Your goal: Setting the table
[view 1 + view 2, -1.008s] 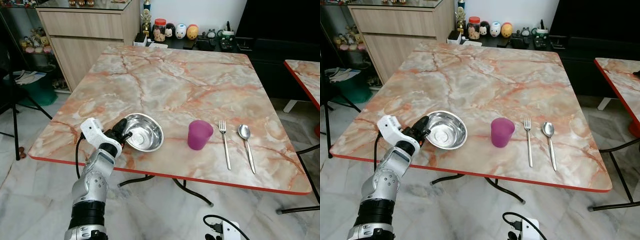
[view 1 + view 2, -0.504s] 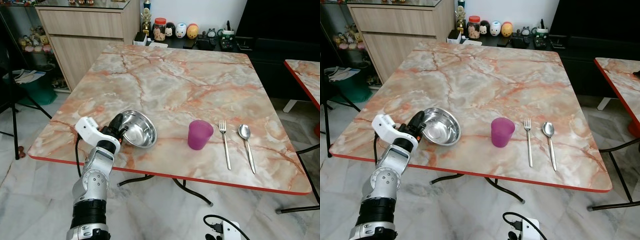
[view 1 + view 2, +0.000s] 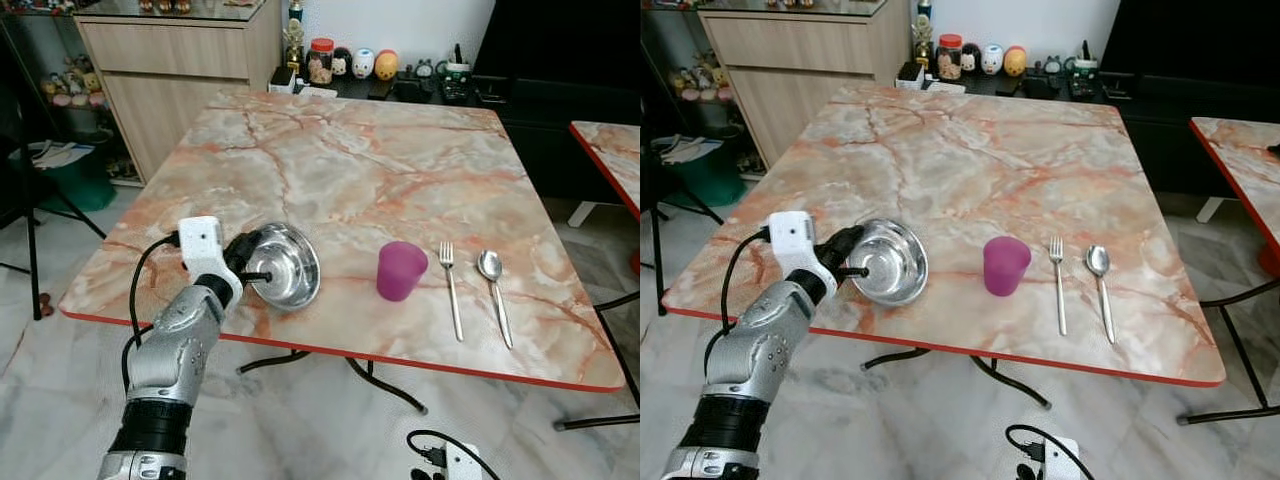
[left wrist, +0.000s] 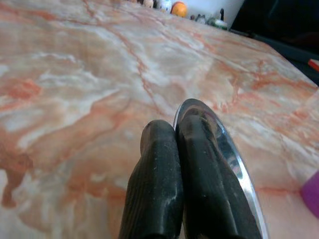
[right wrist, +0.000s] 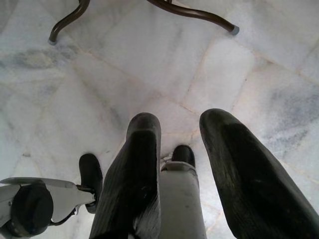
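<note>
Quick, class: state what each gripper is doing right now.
Left gripper: shut on the rim of the steel bowl, which is tilted up.
Right gripper: open, holding nothing, hanging above the floor.

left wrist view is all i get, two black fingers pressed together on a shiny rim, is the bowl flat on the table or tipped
Observer: Tipped. In the head views the steel bowl stands nearly on edge, its hollow facing the cameras, with the left gripper clamped on its rim.
Operator: ok whats past the cup, i just see a purple corner
Observer: A fork lies beside the cup on the robot's right, then a spoon, both lengthwise on the marble table.
Operator: and the right arm
Observer: It hangs idle. The right gripper points down at the tiled floor, fingers apart, holding nothing.
</note>
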`<state>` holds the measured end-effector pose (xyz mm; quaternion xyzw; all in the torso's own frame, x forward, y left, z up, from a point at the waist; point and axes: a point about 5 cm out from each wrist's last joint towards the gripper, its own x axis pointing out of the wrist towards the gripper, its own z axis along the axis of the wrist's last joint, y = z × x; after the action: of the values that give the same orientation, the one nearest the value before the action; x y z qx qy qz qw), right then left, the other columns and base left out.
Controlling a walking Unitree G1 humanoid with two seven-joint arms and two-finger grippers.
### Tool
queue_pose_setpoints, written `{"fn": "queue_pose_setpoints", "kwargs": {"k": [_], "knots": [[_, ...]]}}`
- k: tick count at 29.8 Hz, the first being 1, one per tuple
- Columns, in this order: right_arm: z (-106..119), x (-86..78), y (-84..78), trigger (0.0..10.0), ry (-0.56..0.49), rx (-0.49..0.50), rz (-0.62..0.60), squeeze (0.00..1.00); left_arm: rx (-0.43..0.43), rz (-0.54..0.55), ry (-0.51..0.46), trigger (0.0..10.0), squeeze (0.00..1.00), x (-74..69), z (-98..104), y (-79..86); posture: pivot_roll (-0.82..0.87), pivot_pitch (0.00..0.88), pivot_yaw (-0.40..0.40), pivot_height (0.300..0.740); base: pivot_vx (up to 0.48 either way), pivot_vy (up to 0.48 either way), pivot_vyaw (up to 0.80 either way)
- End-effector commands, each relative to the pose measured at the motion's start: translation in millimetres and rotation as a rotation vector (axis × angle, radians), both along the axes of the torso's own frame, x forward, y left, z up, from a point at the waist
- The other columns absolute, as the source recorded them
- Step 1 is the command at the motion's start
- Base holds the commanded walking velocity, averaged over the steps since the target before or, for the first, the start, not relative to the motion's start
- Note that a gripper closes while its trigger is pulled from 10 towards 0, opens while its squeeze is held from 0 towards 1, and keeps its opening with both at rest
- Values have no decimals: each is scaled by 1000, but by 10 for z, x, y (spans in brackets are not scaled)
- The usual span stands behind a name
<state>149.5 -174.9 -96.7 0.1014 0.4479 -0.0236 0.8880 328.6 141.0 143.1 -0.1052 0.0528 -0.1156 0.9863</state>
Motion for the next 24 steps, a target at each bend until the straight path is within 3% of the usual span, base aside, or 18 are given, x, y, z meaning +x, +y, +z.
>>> {"fn": "queue_pose_setpoints", "kwargs": {"k": [1, 6, 7, 13, 14, 24], "knots": [[-4, -8, -15, 10000, 9, -2, -7, 0, 81, 20, 230, 10000, 0, -111, -463, 2, 88, 0, -39, 740, 0, 0, 0], [-6, -11, -16, 10000, 11, -2, -6, 0, 46, 36, 267, 10000, 0, -123, -491, 16, 91, 0, -40, 740, 0, 0, 0], [-6, -12, -16, 10000, 12, -1, -6, 0, 38, 38, 276, 10000, 1000, -127, -495, 21, 92, 0, -40, 740, 0, 0, 0], [-6, -11, -14, 10000, 13, 1, -2, 0, 11, 58, 273, 10000, 1000, -119, -474, 28, 92, 0, -41, 740, 0, 0, 0], [-6, -11, -14, 10000, 13, 1, -2, 0, 6, 60, 262, 10000, 0, -113, -454, 23, 92, 0, -41, 740, 0, 0, 0], [-5, -10, -15, 10000, 12, 0, -2, 0, -25, 90, 153, 10000, 0, -30, -198, 54, 90, 0, -40, 740, 0, 0, 0]]}}
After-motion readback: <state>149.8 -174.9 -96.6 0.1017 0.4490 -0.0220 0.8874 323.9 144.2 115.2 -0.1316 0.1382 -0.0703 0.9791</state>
